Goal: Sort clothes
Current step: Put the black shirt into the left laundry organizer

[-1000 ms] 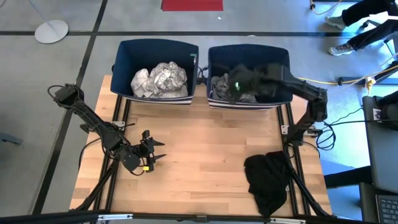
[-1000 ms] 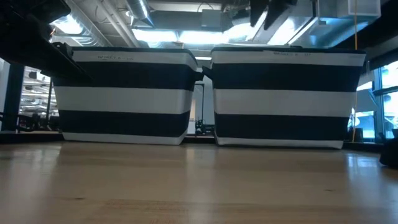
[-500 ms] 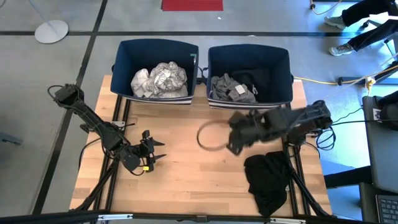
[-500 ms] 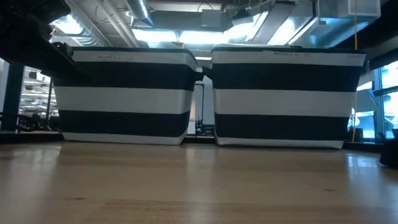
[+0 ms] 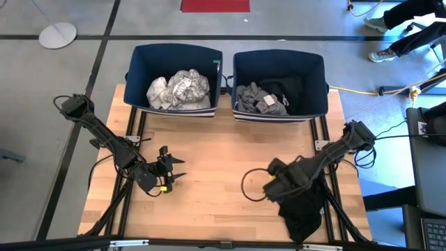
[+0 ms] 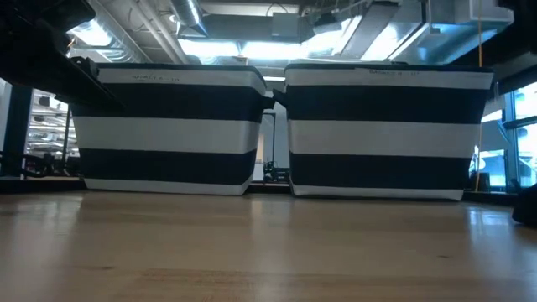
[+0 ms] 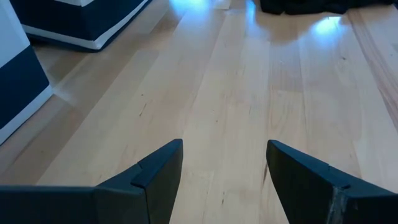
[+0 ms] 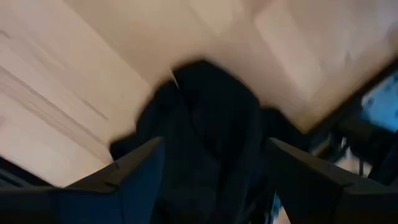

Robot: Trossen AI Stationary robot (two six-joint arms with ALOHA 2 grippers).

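Observation:
A black garment (image 5: 304, 209) lies crumpled on the table near its right front corner; it also shows in the right wrist view (image 8: 205, 106) and far off in the left wrist view (image 7: 305, 6). My right gripper (image 5: 273, 187) hangs open above the garment's left side, pointing down, its fingers (image 8: 140, 174) apart and clear of the cloth. My left gripper (image 5: 171, 174) waits open over bare wood at the table's left, with nothing between its fingers (image 7: 165, 165). White and grey-patterned clothes (image 5: 179, 89) lie in the left bin, grey and black clothes (image 5: 261, 97) in the right bin.
Two navy fabric bins stand side by side at the table's far edge, the left bin (image 5: 136, 70) and the right bin (image 5: 320, 77); the low view shows their striped fronts (image 6: 168, 126). Bare wood (image 5: 216, 160) lies between the two arms. People's legs (image 5: 408, 31) show beyond the far right corner.
My right gripper has swung from above the right bin toward the table's near edge and down, tipping until it points straight down. It now hangs over the black garment, still open. The garment and the clothes in the bins have not moved.

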